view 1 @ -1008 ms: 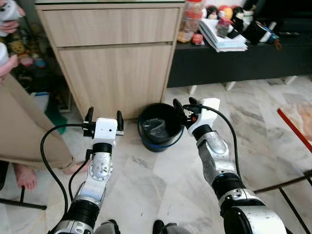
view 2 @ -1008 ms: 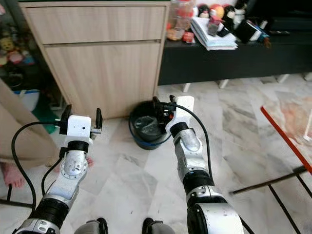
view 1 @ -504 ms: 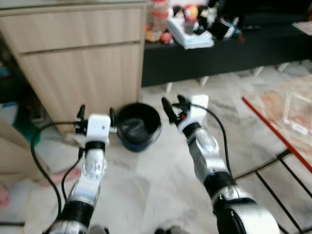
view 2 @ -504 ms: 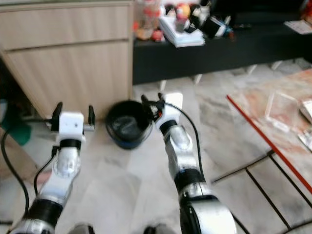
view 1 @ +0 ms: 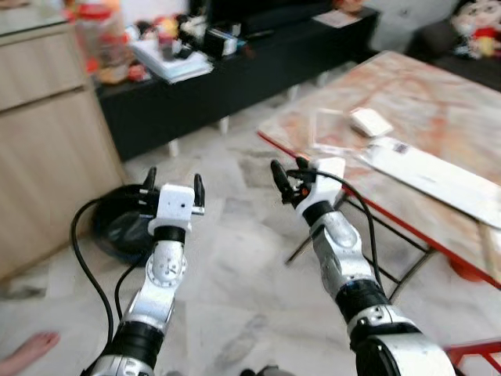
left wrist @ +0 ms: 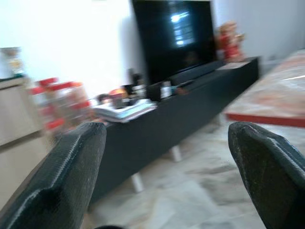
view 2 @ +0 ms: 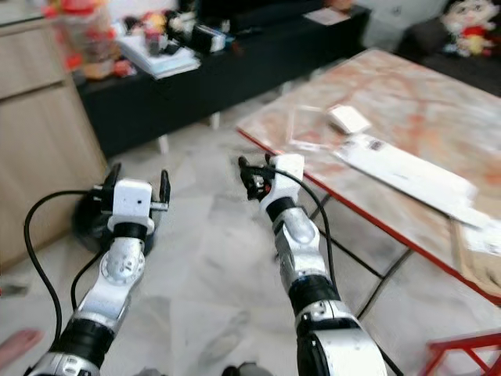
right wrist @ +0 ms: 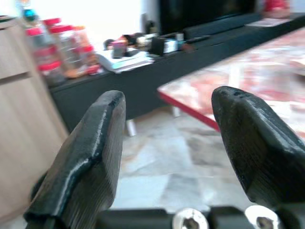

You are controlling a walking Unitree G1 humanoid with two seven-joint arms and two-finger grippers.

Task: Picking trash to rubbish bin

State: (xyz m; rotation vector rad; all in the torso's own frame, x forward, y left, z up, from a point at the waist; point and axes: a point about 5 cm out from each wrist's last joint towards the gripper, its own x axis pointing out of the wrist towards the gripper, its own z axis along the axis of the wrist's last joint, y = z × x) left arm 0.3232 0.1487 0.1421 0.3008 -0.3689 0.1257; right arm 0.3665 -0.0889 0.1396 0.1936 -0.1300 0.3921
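Holding both arms raised mid-frame, you have the left gripper (view 1: 172,182) and right gripper (view 1: 287,175) spread wide, gripping and touching nothing. Your black rubbish bin (view 1: 117,227) sits at the left edge, behind the left arm, beside the wooden cabinet (view 1: 39,133). A red-edged marble table (view 1: 407,117) fills the upper right.

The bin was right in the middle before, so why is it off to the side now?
The robot turned to its right, so the camera swung; the bin itself did not move. A marble table has come into view on the right. Nothing was picked up or let go. Both the left gripper and right gripper stay open and empty.
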